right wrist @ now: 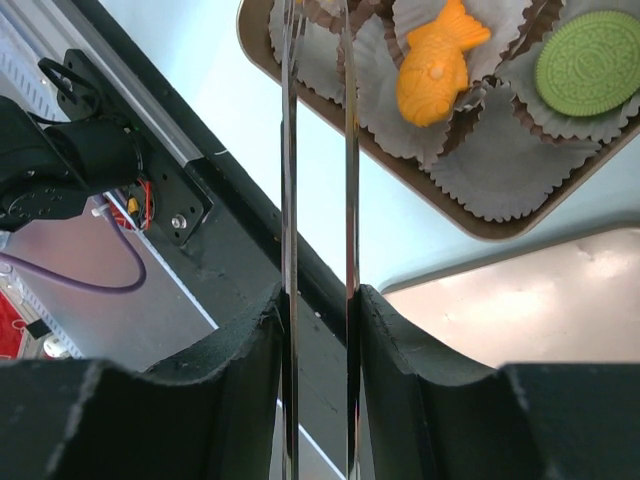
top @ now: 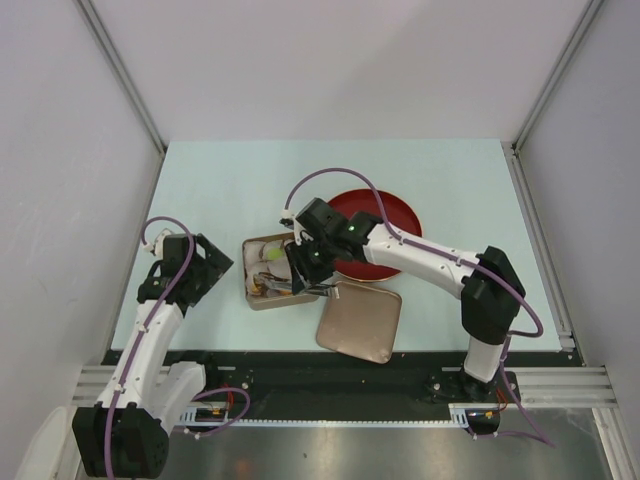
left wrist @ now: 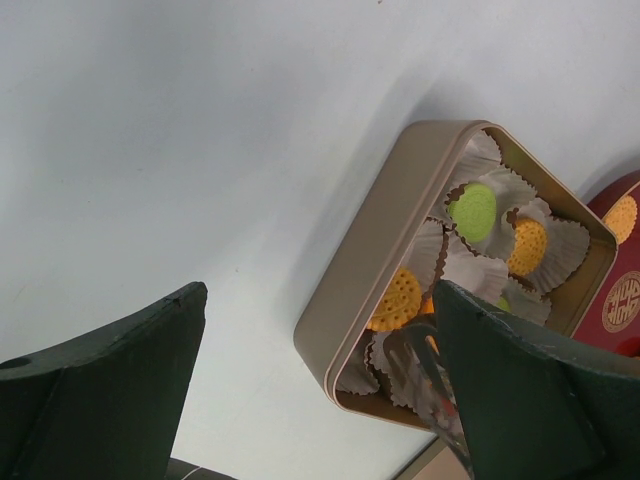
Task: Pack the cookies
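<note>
My right gripper (right wrist: 318, 300) is partly closed, pinching a pair of metal tongs (right wrist: 290, 150) flat between its fingers. The blades run toward 12 o'clock in its wrist view, out over the near wall of the tin (left wrist: 370, 270). I cannot tell whether the tips carry anything, because they leave the frame. My left gripper (top: 208, 262) is spread wide and holds nothing. In the top view it sits just beside the tin at 9 o'clock.

I judge the packing to be roughly midway. Paper cups in the tin already hold cookies: two green discs (left wrist: 473, 212), two orange discs (left wrist: 527, 245) (left wrist: 398, 298) and an orange fish-shaped piece (right wrist: 437, 62). At least one cup beside the fish looks empty. On the red plate (top: 395, 212), at about 2 o'clock from the tin, I can see an orange cookie (left wrist: 621, 215) waiting. The right arm hides the rest of the plate.

The lid (top: 360, 322) lies on the table (top: 230, 180) at 4 o'clock from the tin, touching or nearly so, and clear of the right forearm. It should not obstruct the path from plate to tin. The frilled cup edges crowd together and might snag the tongs.
</note>
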Controlling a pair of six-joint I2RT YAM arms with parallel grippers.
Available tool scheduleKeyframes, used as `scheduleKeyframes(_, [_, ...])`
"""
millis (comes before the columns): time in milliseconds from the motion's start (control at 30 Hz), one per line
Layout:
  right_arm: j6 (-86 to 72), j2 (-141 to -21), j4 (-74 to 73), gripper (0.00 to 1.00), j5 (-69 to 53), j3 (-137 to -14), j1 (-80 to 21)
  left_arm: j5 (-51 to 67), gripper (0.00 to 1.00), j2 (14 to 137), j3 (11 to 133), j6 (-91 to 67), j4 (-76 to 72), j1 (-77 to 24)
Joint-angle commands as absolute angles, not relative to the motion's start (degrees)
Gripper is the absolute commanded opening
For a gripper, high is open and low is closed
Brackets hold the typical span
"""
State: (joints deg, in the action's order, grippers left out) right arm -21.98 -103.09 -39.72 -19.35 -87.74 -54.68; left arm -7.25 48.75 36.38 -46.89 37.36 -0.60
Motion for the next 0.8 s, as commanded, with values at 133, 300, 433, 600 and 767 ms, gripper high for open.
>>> scheduleKeyframes(133, [-21.44,-105.99,-37.88,0.38,-21.18,-91.67,-53.35,-7.12,1.00,49.39,36.39,-45.79,35.60,-0.18])
scheduleKeyframes(300, [-21.45,-107.31,-37.18,0.38,-21.88,-92.54,-52.30,-7.21,1.00,49.92,36.56,-45.62,35.42,-0.18])
scheduleKeyframes(433, [-21.27,-108.37,-37.09,0.38,-22.50,-93.95,-51.42,-7.21,1.00,50.27,36.56,-45.70,35.16,-0.18])
scheduleKeyframes(600, [-21.01,-109.51,-37.44,0.38,-22.76,-96.59,-50.80,-7.29,1.00,50.71,36.65,-45.70,35.07,-0.18])
scheduleKeyframes(767, [-21.27,-109.25,-37.53,0.38,-22.59,-98.44,-50.71,-7.38,1.00,50.54,36.56,-45.79,35.07,-0.18])
